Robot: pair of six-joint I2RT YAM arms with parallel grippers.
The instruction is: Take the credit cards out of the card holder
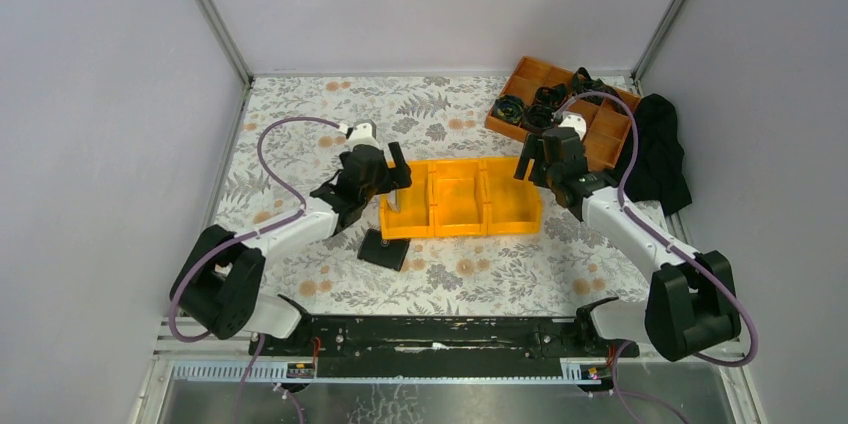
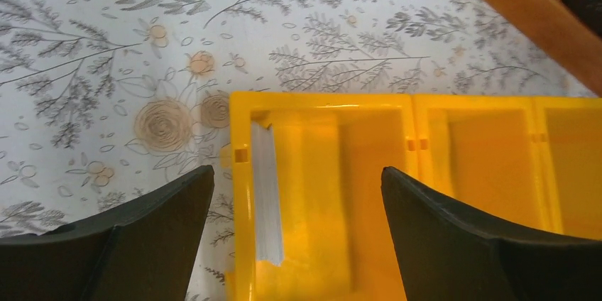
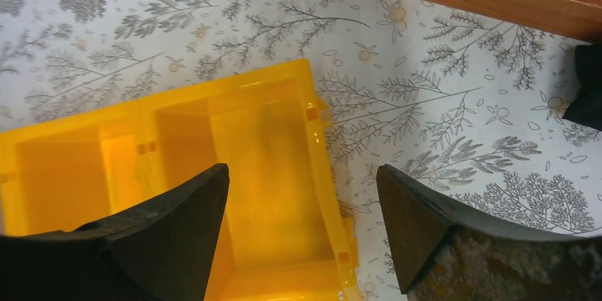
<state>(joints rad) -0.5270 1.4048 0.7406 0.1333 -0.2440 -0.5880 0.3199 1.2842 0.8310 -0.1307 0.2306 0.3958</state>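
Note:
The card holder, small and black, lies on the table just in front of the left end of the yellow three-compartment bin. One pale grey credit card stands on edge against the left wall of the bin's left compartment, also visible from above as the card. My left gripper hovers open over that compartment, its gripper holding nothing. My right gripper hangs open over the bin's right end; in its own view the gripper straddles the right wall, empty.
A wooden divided tray with black coiled items sits at the back right. A black cloth lies beside it against the right wall. Enclosure walls close in the floral table cover on three sides.

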